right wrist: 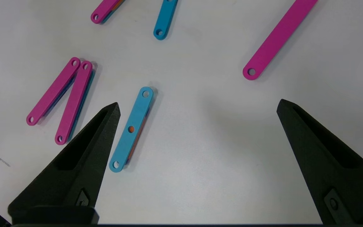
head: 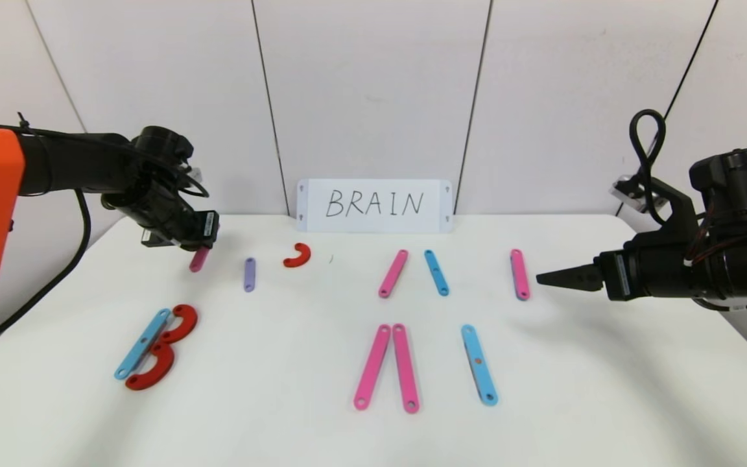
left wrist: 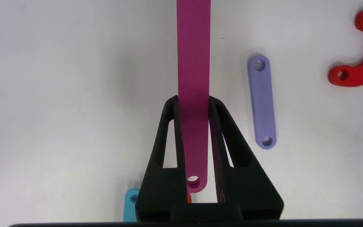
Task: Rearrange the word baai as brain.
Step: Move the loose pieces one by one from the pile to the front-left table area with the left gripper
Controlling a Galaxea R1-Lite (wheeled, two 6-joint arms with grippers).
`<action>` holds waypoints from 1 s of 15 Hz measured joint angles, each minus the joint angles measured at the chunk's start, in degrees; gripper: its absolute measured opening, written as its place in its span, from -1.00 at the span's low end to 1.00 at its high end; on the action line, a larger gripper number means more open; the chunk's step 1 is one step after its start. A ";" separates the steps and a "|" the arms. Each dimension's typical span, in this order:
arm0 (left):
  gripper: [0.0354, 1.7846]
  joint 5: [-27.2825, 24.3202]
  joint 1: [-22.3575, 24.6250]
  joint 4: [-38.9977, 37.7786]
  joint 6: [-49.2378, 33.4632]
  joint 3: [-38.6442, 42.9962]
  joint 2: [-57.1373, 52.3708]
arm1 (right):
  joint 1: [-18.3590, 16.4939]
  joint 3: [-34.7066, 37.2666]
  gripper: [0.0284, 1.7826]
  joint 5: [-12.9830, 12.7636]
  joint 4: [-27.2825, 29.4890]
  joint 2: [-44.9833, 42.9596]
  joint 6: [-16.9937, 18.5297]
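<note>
On the white table (head: 321, 428), a flat magenta strip (left wrist: 193, 63) is clamped by the left gripper (left wrist: 194, 104) at far left beside a short purple strip (head: 249, 274), while the right gripper (right wrist: 197, 108) is held spread wide over the right side.

We see a white table (head: 283, 428) filling most of the head view, matte top, rounded far corners, soft shadows on it, light even and diffuse (no hard glare). Behind it a wall of pale grey-white panels (head: 373, 91), split by thin dark seams (head: 267, 104) that lean slightly outward toward the top. A white card (head: 374, 205) with handwritten black BRAIN stands against the wall at the table's far edge, centred, small marks at its corners. In both wrist views we only get the same plain white tabletop as backdrop.
</note>
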 joint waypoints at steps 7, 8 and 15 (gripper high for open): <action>-0.72 0.51 -7.79 0.02 -5.47 12.68 -12.11 | 0.00 0.20 0.95 -0.04 0.00 -0.09 0.05; -0.72 0.52 -8.85 -0.20 -6.58 14.45 -13.15 | 0.00 0.20 0.95 -0.06 -0.01 -0.13 0.06; -0.72 1.04 -16.09 -0.96 -12.86 26.54 -16.04 | 0.00 0.28 0.95 -0.09 -0.01 -0.11 0.06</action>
